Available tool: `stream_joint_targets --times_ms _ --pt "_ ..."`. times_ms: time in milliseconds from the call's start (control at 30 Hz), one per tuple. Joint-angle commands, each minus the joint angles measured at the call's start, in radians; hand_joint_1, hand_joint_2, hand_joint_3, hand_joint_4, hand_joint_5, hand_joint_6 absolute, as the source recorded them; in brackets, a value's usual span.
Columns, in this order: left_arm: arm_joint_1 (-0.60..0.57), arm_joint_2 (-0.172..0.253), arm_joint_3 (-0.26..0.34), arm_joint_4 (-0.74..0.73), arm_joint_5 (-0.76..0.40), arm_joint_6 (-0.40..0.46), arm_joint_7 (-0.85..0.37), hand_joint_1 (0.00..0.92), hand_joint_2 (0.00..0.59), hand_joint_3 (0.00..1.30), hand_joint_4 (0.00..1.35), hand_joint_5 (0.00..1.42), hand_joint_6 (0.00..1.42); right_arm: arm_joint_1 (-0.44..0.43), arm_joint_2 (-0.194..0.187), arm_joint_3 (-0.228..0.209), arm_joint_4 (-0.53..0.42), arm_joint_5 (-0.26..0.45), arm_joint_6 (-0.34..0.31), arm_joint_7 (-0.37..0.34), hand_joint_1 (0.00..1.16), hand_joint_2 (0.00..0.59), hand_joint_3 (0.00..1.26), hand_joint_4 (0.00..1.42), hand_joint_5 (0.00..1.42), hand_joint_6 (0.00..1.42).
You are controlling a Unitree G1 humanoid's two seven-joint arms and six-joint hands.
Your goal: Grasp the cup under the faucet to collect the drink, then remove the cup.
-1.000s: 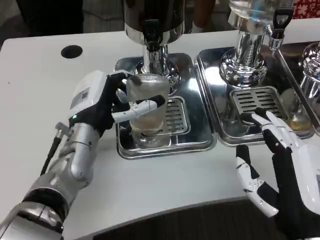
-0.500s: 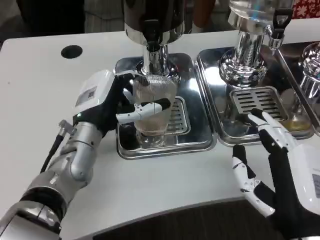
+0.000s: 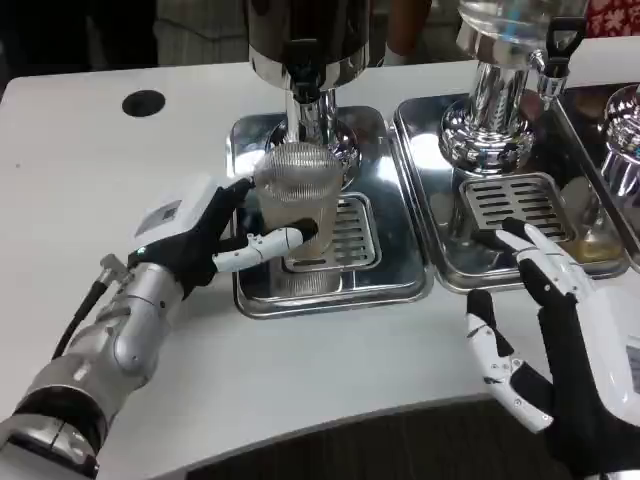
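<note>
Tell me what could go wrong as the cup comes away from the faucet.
The left robot hand is letting go of the clear ribbed plastic cup, so it may tip and spill. The cup could catch the raised rim of the shiny steel drip tray. The black dispenser faucet might drip on the tray.

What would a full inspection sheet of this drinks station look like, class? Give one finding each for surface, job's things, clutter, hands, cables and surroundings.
Surface: white table with a dark round hole at the back left.
Job's things: ribbed clear cup on the steel drip tray, below the faucet of the left dispenser; contents too faint to tell.
Clutter: nothing seen.
Hands: left hand is letting go of the cup from its side; right hand waits with fingers spread, holding nothing, at the near edge of the second tray.
Cables: a black cable runs along the left forearm.
Surroundings: second dispenser with grille; a third stand at the right edge.
</note>
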State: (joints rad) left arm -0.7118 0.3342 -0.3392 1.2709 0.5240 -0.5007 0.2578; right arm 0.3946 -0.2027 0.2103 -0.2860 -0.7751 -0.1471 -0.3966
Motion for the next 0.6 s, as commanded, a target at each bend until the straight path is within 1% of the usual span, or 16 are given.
stream_joint_targets --times_ms 33,133,233,333,433,533,600 --pt "0.009 0.019 0.001 -0.008 0.000 -0.003 -0.005 0.112 0.078 0.18 0.10 0.17 0.31 0.000 -0.005 -0.007 -0.017 0.013 -0.017 0.008 0.37 0.479 0.28 0.14 0.16 0.23" --pt "0.011 0.027 0.007 -0.019 -0.003 -0.017 0.002 0.124 0.080 0.18 0.10 0.17 0.32 -0.001 -0.006 -0.004 -0.014 0.014 -0.018 0.010 0.37 0.479 0.28 0.14 0.16 0.23" --pt "0.017 0.045 0.017 -0.042 -0.012 -0.047 0.003 0.123 0.081 0.17 0.10 0.17 0.32 -0.003 -0.004 -0.005 -0.009 0.020 -0.019 0.008 0.37 0.479 0.28 0.14 0.16 0.23" --pt "0.050 0.094 0.046 -0.112 -0.035 -0.120 0.005 0.120 0.081 0.17 0.10 0.17 0.31 -0.009 -0.004 0.001 -0.005 0.014 -0.022 0.005 0.37 0.479 0.28 0.14 0.16 0.24" --pt "0.102 0.154 0.090 -0.208 -0.076 -0.189 -0.030 0.103 0.079 0.17 0.10 0.18 0.33 -0.017 -0.002 0.002 0.006 0.022 -0.026 0.007 0.37 0.479 0.28 0.14 0.16 0.24" --pt "0.138 0.195 0.128 -0.287 -0.124 -0.224 -0.080 0.084 0.077 0.18 0.12 0.22 0.38 -0.028 -0.002 0.004 0.014 0.021 -0.027 0.010 0.37 0.479 0.28 0.14 0.16 0.24" --pt "0.157 0.216 0.152 -0.336 -0.155 -0.234 -0.118 0.083 0.079 0.20 0.14 0.27 0.45 -0.032 -0.003 0.005 0.018 0.024 -0.028 0.012 0.37 0.479 0.28 0.14 0.16 0.24"
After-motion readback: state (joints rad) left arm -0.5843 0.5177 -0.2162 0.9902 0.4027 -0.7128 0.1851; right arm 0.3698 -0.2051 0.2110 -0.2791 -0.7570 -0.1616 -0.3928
